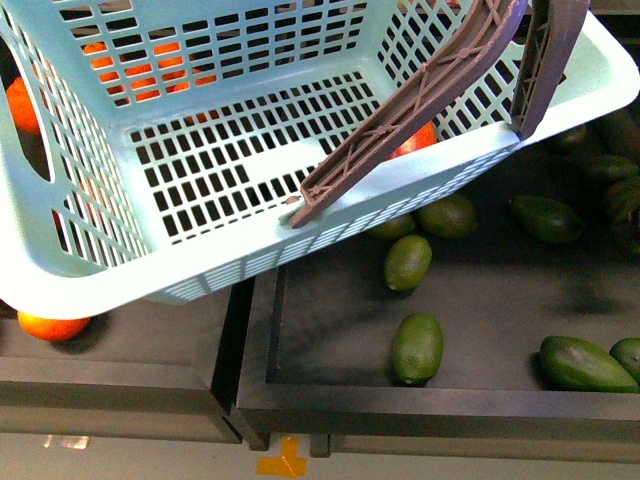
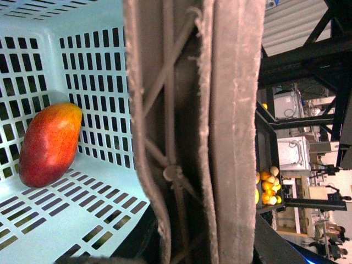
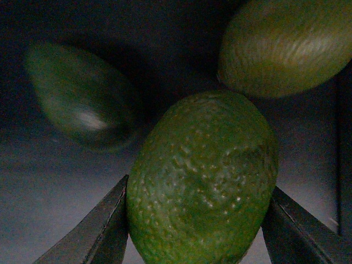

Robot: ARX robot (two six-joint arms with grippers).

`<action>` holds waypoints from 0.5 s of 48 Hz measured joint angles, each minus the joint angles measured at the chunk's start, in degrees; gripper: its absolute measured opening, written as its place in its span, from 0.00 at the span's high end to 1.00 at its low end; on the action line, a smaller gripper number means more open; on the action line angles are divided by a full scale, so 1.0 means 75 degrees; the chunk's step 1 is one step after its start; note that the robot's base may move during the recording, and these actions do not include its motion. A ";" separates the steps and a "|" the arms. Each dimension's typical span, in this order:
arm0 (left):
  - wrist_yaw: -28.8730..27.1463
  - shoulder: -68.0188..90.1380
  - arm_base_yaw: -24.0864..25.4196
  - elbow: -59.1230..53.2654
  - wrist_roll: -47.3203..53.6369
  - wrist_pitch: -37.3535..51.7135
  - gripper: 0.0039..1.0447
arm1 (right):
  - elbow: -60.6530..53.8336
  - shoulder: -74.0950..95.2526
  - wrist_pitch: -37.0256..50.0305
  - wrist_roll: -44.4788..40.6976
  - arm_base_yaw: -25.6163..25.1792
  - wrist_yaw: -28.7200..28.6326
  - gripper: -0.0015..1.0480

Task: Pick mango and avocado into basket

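Front view: the basket (image 1: 90, 290) hangs tilted in the air, pale turquoise plastic with slotted walls and floor. Its ribbed brown-grey handle (image 1: 400, 120) runs up and out of the picture. Below the basket there's a dark matte tray (image 1: 330, 330) with loose green avocados (image 1: 417, 347) in it, and an orange (image 1: 52, 325) peeks out under the basket's left corner. Neither of my arms shows here.

Left wrist view: the handle fills the middle, fuzzy along its edges. The mango (image 2: 50, 144) is already inside the basket, lying on the floor against a wall. It's smooth, oval, red fading to yellow-orange. My left claw's fingers show at the bottom, gripping the handle.

Right wrist view: my right claw (image 3: 199, 190) is pinching the avocado (image 3: 201, 159), with dark fingers (image 3: 104, 231) pressed on both flanks. It's egg-shaped with pebbly skin, so it should grip okay. Two other avocados (image 3: 286, 47) sit close by.

So I reckon the mango's done and the avocado is mid-pick. Next move: lift it straight up clear of its neighbours, carry it over the basket rim and let go low.
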 joint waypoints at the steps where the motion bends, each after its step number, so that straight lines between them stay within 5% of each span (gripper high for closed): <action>1: 0.0000 0.0000 0.0000 0.0000 0.0000 0.0000 0.84 | -0.0204 -0.0251 0.0111 0.0020 -0.0023 -0.0157 0.45; 15: 0.0000 0.0000 0.0000 0.0000 0.0003 0.0000 0.84 | -0.3383 -0.4963 0.1122 0.0560 -0.0181 -0.1848 0.45; 24: -0.0003 0.0000 0.0000 0.0000 0.0003 0.0000 0.84 | -0.4092 -0.7472 0.1029 0.1198 0.0982 -0.1842 0.45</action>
